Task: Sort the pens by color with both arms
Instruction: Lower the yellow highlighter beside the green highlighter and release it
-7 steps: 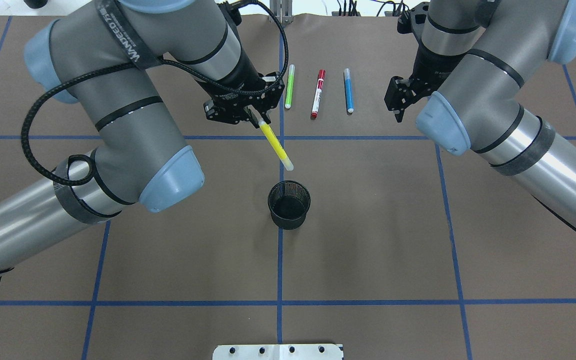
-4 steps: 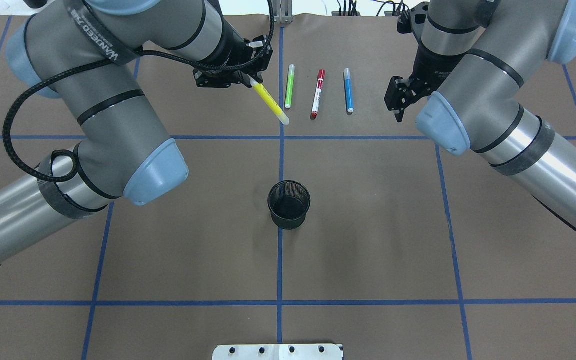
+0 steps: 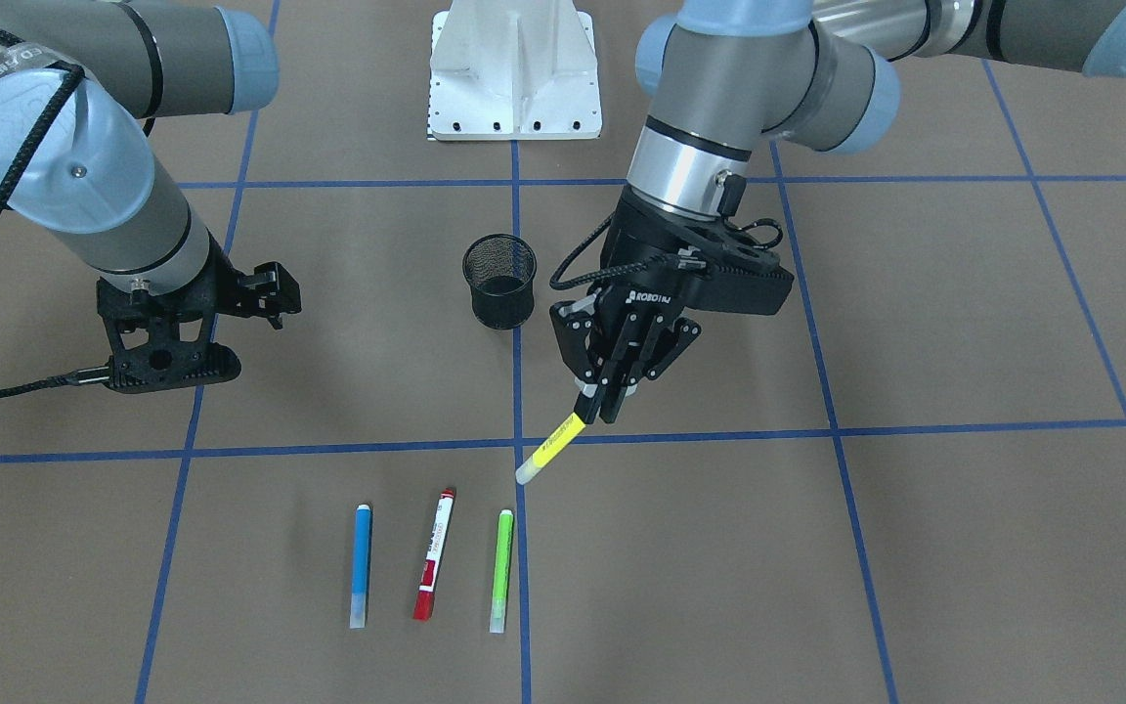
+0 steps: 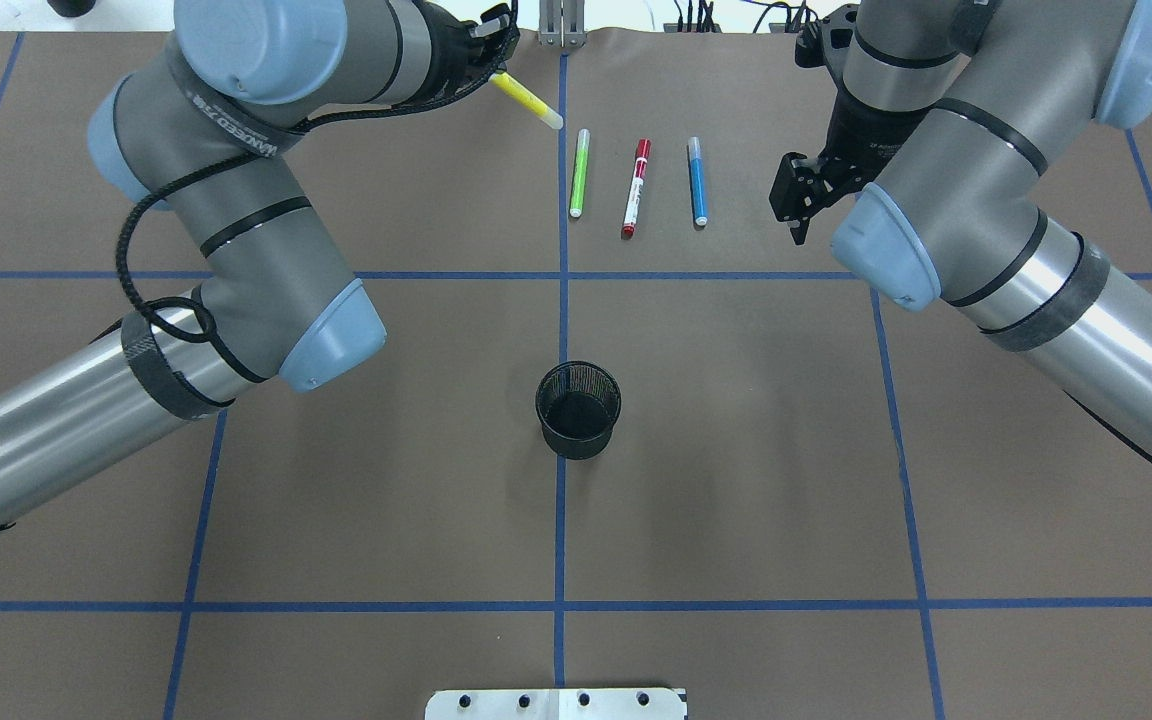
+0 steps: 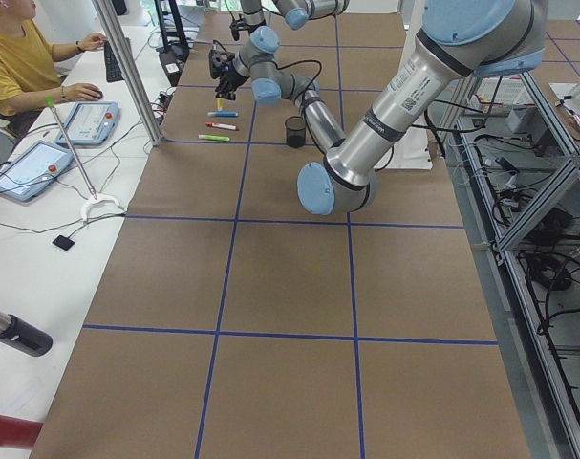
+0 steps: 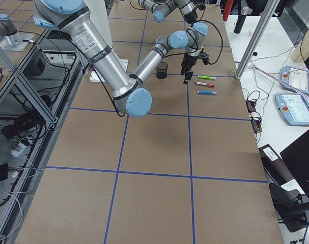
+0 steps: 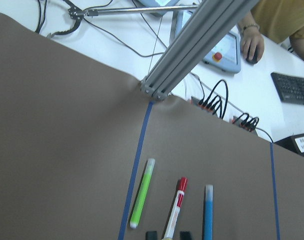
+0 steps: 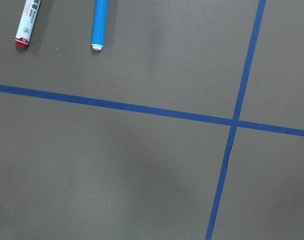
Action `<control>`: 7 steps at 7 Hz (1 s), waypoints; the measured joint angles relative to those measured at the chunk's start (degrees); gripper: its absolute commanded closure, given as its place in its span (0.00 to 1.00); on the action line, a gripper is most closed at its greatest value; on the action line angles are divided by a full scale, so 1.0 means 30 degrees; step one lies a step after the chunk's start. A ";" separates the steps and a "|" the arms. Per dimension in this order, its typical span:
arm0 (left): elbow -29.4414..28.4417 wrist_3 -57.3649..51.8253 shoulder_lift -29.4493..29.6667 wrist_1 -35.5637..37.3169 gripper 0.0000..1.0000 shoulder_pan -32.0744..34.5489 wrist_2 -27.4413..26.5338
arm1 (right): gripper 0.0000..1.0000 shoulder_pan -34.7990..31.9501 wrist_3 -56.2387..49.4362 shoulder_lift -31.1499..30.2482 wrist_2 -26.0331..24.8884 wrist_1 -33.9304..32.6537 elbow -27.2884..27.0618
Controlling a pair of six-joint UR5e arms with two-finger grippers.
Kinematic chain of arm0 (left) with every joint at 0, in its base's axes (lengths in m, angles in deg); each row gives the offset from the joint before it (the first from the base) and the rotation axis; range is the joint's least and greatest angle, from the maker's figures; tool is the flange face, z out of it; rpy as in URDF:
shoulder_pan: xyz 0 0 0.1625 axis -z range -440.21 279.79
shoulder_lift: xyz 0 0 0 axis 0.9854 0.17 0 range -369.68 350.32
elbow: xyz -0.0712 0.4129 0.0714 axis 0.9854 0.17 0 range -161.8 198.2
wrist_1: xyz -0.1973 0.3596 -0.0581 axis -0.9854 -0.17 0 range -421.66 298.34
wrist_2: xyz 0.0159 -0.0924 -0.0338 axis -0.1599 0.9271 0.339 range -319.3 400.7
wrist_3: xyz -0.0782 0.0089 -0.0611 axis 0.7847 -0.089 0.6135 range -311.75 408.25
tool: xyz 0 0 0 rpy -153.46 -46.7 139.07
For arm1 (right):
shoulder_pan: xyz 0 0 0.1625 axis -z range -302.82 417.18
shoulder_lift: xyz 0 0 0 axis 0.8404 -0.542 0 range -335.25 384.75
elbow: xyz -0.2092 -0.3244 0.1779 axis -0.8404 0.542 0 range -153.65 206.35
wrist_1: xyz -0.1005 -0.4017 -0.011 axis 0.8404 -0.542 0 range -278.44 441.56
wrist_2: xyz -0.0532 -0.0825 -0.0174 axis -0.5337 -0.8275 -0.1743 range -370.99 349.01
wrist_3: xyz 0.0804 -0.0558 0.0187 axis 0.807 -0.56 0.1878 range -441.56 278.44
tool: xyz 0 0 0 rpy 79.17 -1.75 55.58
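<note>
My left gripper is shut on the upper end of the yellow pen, which hangs tilted in the air with its pale tip down. In the overhead view the yellow pen is near the table's far edge, just left of the row, with the left gripper mostly hidden by its arm. The green pen, red pen and blue pen lie parallel on the table. My right gripper hovers open and empty to the right of the blue pen.
A black mesh cup stands at the table's middle, apart from the pens. The white robot base sits on the near side. An aluminium post, cables and a person's desk lie past the far edge.
My left gripper carried the yellow pen away from the cup, toward the table's far edge beside the green pen's top. The right arm and the three lying pens stayed put.
</note>
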 measured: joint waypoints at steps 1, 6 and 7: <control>-0.1710 0.0221 -0.0002 -0.2389 1.00 -0.0101 -0.1644 | 0.00 0.0000 0.0003 0.0000 -0.0001 0.0006 0.0001; -0.8344 0.2111 0.0774 -0.6993 1.00 -0.2197 -0.9027 | 0.00 0.0024 0.0024 -0.0047 -0.0001 0.0029 0.0031; -0.8877 0.2425 0.0900 -0.7054 0.96 -0.2679 -0.9705 | 0.00 0.0059 0.0020 -0.0069 -0.0001 0.0036 0.0041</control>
